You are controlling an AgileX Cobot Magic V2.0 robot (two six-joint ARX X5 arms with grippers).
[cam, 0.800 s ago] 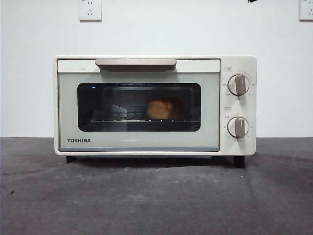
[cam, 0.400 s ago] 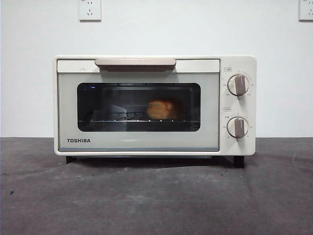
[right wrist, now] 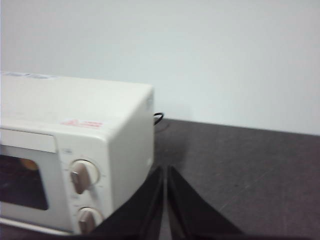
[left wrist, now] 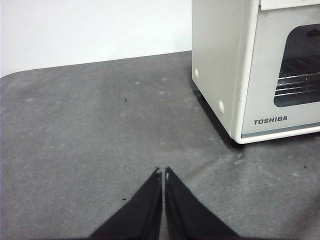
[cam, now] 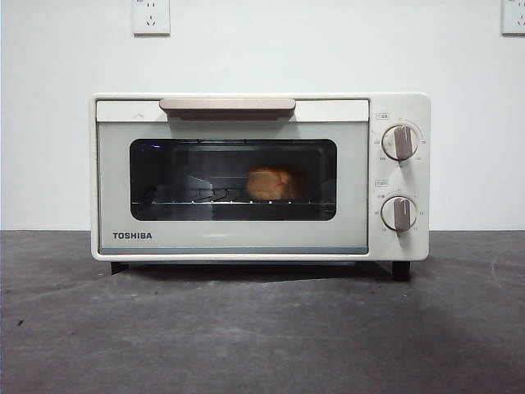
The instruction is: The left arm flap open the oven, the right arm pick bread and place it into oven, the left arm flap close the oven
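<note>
Looks basically done: the golden lumpy bread loaf (cam: 271, 184) sits on the rack inside the cream-white TOSHIBA toaster oven (cam: 259, 176), door up, both black grippers, left (left wrist: 163, 173) and right (right wrist: 164, 171), pinched closed on nothing, so just hang clear.

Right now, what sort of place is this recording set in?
Probably a lab test bench, not a real kitchen: a cream-white TOSHIBA toaster oven stands alone on a bare dark grey tabletop against a plain white wall with white wall sockets.
</note>
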